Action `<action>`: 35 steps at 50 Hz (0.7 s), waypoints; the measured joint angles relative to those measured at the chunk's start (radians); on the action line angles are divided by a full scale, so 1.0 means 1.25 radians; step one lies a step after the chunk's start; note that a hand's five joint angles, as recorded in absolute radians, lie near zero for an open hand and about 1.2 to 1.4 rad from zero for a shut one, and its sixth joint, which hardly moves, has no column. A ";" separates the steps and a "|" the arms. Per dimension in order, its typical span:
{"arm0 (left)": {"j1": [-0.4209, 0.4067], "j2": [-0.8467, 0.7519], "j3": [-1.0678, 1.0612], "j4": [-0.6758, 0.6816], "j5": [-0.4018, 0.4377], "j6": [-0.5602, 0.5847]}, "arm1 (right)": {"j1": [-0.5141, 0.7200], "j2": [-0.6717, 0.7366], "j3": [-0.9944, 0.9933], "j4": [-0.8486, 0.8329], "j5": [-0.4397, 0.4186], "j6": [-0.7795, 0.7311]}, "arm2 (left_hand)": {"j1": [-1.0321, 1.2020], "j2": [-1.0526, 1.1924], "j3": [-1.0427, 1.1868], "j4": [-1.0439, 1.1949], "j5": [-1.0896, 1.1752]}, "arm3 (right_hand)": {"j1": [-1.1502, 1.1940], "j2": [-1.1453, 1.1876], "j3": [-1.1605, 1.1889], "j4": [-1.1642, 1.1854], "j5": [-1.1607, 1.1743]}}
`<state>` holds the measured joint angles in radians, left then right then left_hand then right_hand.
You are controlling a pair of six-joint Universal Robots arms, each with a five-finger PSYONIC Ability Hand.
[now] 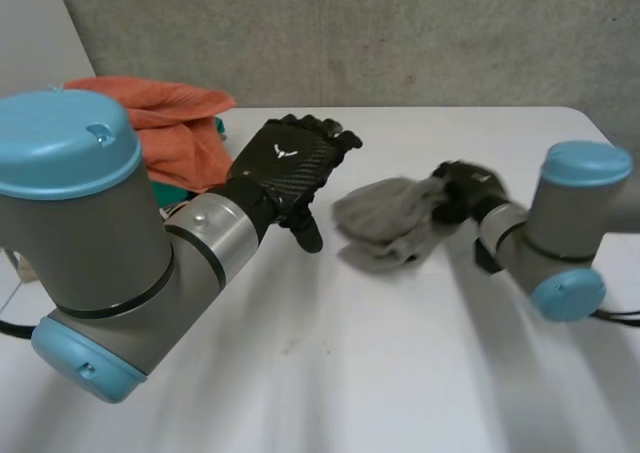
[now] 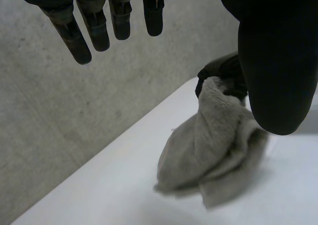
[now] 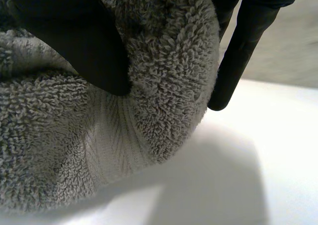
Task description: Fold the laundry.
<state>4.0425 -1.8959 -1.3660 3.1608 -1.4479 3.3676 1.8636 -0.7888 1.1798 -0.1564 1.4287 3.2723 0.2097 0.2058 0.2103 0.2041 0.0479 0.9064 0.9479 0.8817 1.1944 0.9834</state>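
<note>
Grey concrete wall (image 1: 400, 33) stands behind a white table (image 1: 350, 373). Over that table moves a grey towel (image 1: 385, 218), bunched and rumpled rather than flat, between the two hands.

The right hand (image 1: 465, 188) has one end of the grey towel in its grasp. In its own wrist view the thumb (image 3: 79, 41) presses into the thick terry pile (image 3: 164, 86) from one side while a finger (image 3: 238, 61) runs down the other side of the fold, so the cloth is pinched between them. The rest of the towel spreads out beyond the fingertips and sweeps over the table with the hand.

The left hand (image 1: 285, 168) holds nothing. Its fingers (image 2: 97, 29) are straight and loosely spread, its thumb (image 2: 278, 61) stands apart from them, and none of them touches cloth. From the left wrist, the grey towel (image 2: 213, 145) lies out past the fingertips, near the thumb's side, with the right hand (image 2: 221, 73) clamped on its far end.

An orange cloth (image 1: 170, 123) lies heaped behind the back of the left hand, well apart from the towel. What may be a green cloth (image 1: 218, 128) peeps from under its edge.
</note>
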 measured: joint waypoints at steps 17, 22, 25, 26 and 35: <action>-0.091 -0.026 0.097 -0.002 0.074 -0.036 | -0.254 0.352 -0.605 0.138 0.070 -0.216 | 0.000 0.000 0.000 0.000 0.000 | 0.000 0.000 0.000 0.001 0.003; -0.101 -0.030 0.107 -0.002 0.095 -0.068 | -0.291 0.416 -0.721 0.181 0.069 -0.257 | 0.000 0.000 0.000 0.000 0.000 | 0.000 0.000 0.000 0.001 0.003; -0.102 -0.030 0.107 -0.002 0.105 -0.081 | -0.323 0.440 -0.769 0.193 0.063 -0.281 | 0.000 0.000 0.000 0.000 0.000 | 0.000 0.000 0.000 0.001 0.003; -0.102 -0.031 0.107 -0.002 0.108 -0.083 | -0.328 0.441 -0.773 0.194 0.060 -0.285 | 0.000 0.000 0.000 0.000 0.000 | 0.000 0.000 0.000 0.001 0.003; -0.101 -0.042 0.108 -0.002 0.115 -0.085 | -0.343 0.438 -0.775 0.189 0.045 -0.320 | 0.000 0.000 0.000 0.000 0.000 | -0.122 -0.143 -0.119 -0.206 -0.195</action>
<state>3.9157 -1.9489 -1.2306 3.1584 -1.3043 3.2616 1.4346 -0.2409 0.2107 0.0793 1.4844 2.8729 0.2097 0.2058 0.2103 0.2042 0.0479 0.7539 0.7696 0.7332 0.9372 0.7399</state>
